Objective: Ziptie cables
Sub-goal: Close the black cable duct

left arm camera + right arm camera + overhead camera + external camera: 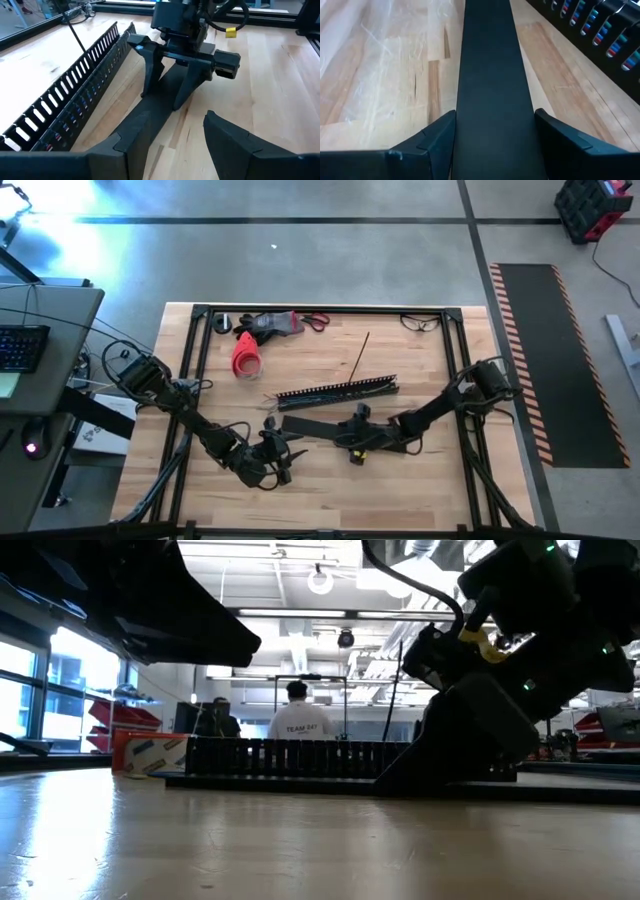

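A flat black bar point(315, 427) lies on the wooden table, in front of a long black comb-toothed channel point(338, 390). The cables show as red and blue bits behind the channel's slots point(615, 45), and thin strands stick out at its left end point(268, 398). My right gripper point(167, 100) stands over the bar's right part, one finger on each side of it. My left gripper point(175, 145) is open at the bar's left end point(150, 125). The bar runs close along one of its fingers point(125, 145), and bare wood shows before the other; whether it touches the bar, I cannot tell. My right gripper has the flat bar between its two fingers, one on each long edge point(460, 125), and no wood shows between finger and bar. The fingers slant down from the table's right and straddle the bar, pointing along its length. The bar lies flat on the table.
A red cone-shaped thing point(245, 358), red-handled scissors point(315, 322), glasses point(420, 323) and a thin black stick point(362, 355) lie toward the far edge. A black frame point(330, 309) borders the table. Bare wood lies near the front edge. People stand in the room beyond.
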Motion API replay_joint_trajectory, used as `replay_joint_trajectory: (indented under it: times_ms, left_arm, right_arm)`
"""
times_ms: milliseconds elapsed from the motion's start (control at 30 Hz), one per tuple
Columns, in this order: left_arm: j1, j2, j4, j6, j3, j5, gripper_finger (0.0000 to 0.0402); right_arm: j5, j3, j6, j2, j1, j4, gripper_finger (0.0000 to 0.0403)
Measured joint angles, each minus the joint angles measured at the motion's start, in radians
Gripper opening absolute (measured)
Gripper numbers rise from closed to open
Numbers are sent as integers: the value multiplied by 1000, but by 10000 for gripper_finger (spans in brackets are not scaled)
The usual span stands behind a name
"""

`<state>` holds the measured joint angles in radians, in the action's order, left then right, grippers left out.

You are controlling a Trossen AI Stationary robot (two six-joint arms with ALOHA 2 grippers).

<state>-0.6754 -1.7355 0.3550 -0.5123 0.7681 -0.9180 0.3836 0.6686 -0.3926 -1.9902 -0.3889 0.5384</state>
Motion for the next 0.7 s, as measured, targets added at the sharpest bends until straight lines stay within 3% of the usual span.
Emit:
replay_joint_trajectory:
  times_ms: [200, 433, 700]
  left_arm:
    - [-5, 29, 15, 4, 0, -8, 165]
    - [-39, 192, 9, 93, 0, -54, 165]
    - [-63, 354, -89, 216, 0, -138, 164]
  right_arm:
    - [4, -9, 9, 17, -10, 32, 215]
    - [-102, -18, 132, 194, -3, -50, 215]
    - [-137, -7, 271, 367, 54, -117, 215]
